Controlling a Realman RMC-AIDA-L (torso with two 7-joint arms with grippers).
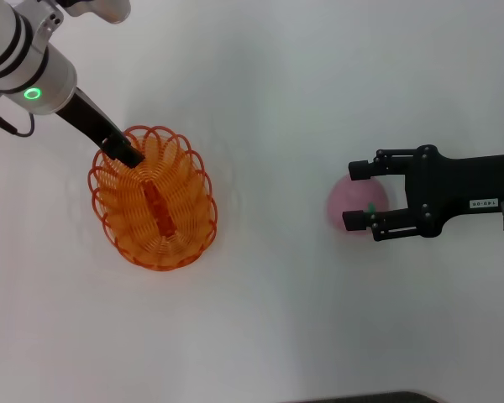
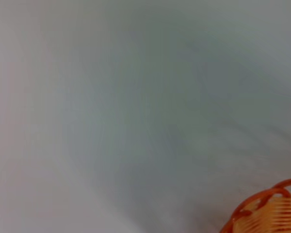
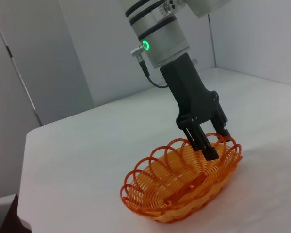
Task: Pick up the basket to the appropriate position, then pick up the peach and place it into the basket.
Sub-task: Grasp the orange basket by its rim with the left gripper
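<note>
The orange wire-loop basket rests on the white table at the left. It also shows in the right wrist view, and a piece of its rim shows in the left wrist view. My left gripper stands at the basket's far left rim. Its fingers straddle a rim loop and are closing on it. The pink peach, with a small green mark, lies on the table at the right. My right gripper is open, with its fingertips above the peach.
The white table stretches around both things. A dark edge shows at the table's near side. Pale walls and the table's far edge show in the right wrist view.
</note>
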